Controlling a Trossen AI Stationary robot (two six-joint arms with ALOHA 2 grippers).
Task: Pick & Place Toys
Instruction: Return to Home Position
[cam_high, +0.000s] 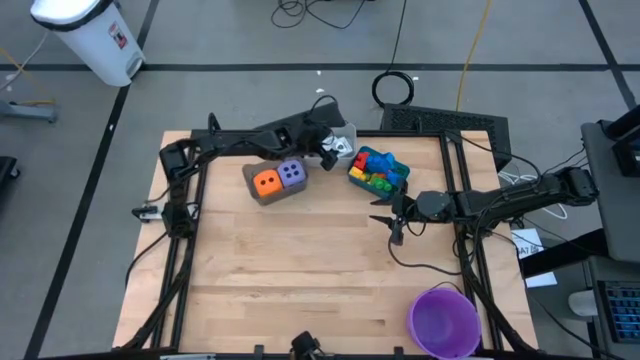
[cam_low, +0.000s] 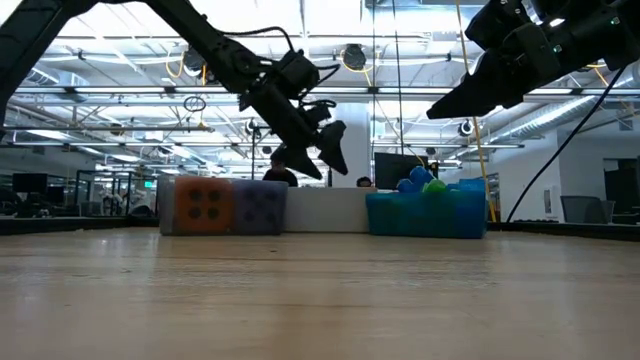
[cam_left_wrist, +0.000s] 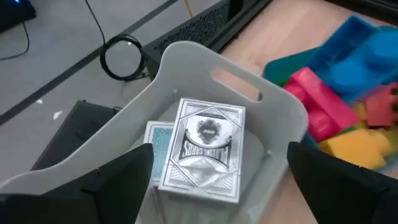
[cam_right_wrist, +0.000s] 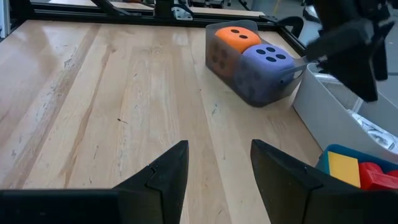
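Your left gripper (cam_high: 330, 148) hangs over the pale grey plastic bin (cam_left_wrist: 186, 53), fingers spread and empty. Inside lies a black-and-white patterned card deck (cam_left_wrist: 205, 149). The orange spotted die (cam_high: 266, 182) and purple spotted die (cam_high: 292, 174) sit side by side in the brown bin (cam_high: 253, 196). Your right gripper (cam_high: 388, 227) hovers over the wooden table (cam_high: 300, 270) near the brick-filled blue bin (cam_high: 403, 178), fingers apart, holding nothing.

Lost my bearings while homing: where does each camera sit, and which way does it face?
High: overhead, straight down on the table; both arms.
Low: table height, level toward the orange die; both arms enter from above.
Left wrist: into the gray bin, card deck inside; own fingers.
Right wrist: across the table to the orange die; own fingers.
Shared: high, low, right wrist see that die.
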